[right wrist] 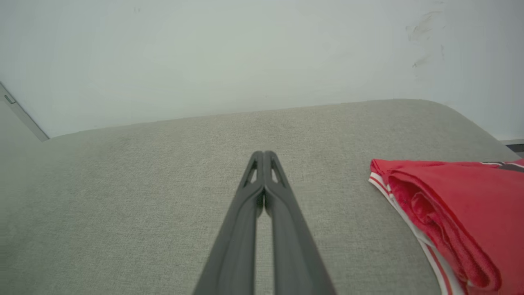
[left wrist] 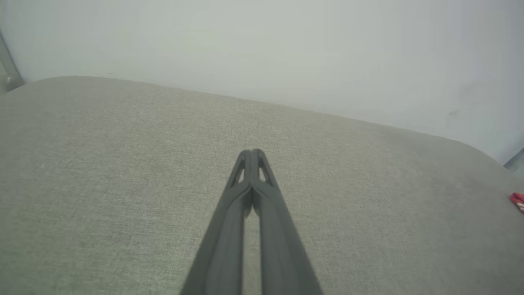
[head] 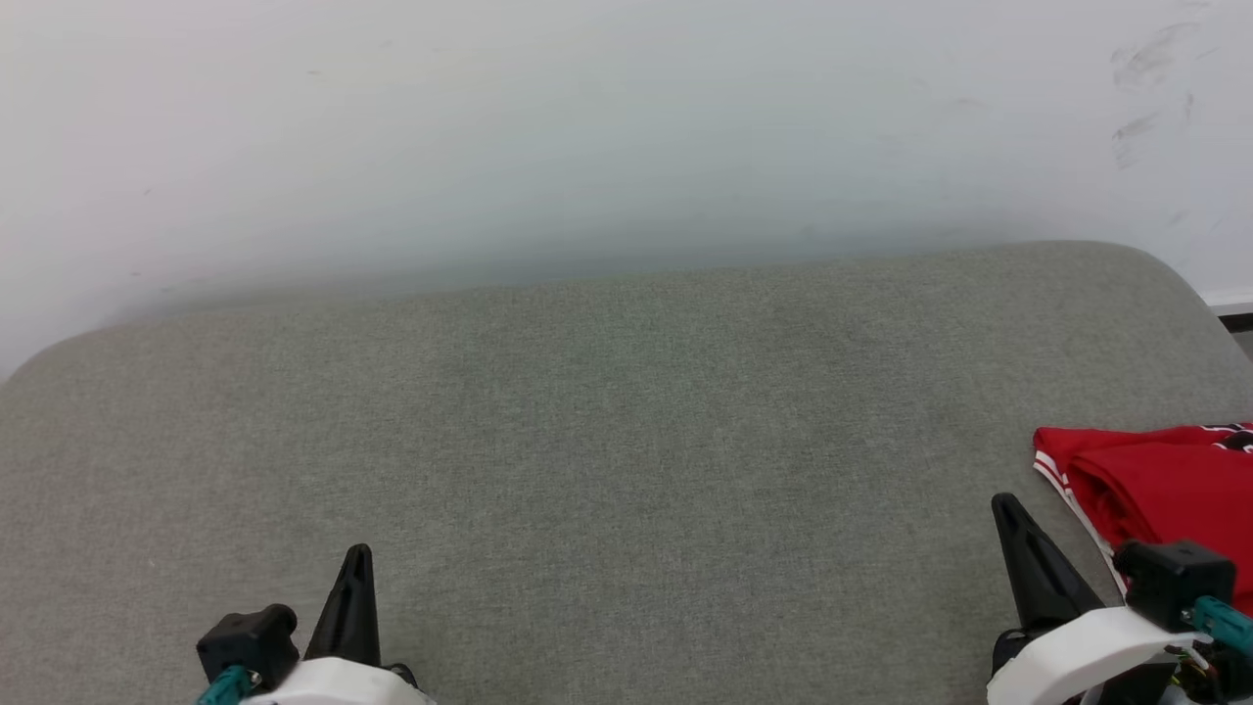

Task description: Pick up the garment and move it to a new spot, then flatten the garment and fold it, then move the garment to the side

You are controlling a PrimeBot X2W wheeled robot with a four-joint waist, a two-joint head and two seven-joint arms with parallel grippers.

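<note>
- Over to the left gripper (head: 358, 556): low at the left of the head view, one dark profile from there, so hard to judge any gap from that angle.
- Settled by the left wrist view: left gripper (left wrist: 252, 153) pressed together tip to tip, pinching nothing, pointing out over bare grey cushion (left wrist: 123, 184).
- Same story at the right gripper (right wrist: 264, 154): closed flat, tips meeting, gripping nothing, again over plain cushion.
- Neither pair of tips rests on the fabric; both hang well above it.
- Now the garment (right wrist: 462, 205): lying folded at the cushion's right end, just to the right of the right gripper and apart from its tips, red layers rolled over along the left edge, red-and-white striped trim (right wrist: 427, 241) peeking out underneath.
- In the head view, garment (head: 1165, 485) cut off by the right edge of the frame and partly covered low down by the right arm's black wrist housing (head: 1170, 583).
- Just a sliver of black lettering (head: 1238, 438) at the far corner, too little to read.
- From the left wrist view, a mere scrap of red garment (left wrist: 517, 199) at the right border.
- Behind it all, pale wall (head: 626, 117), faint scuff marks (head: 1140, 64) up at the right.
</note>
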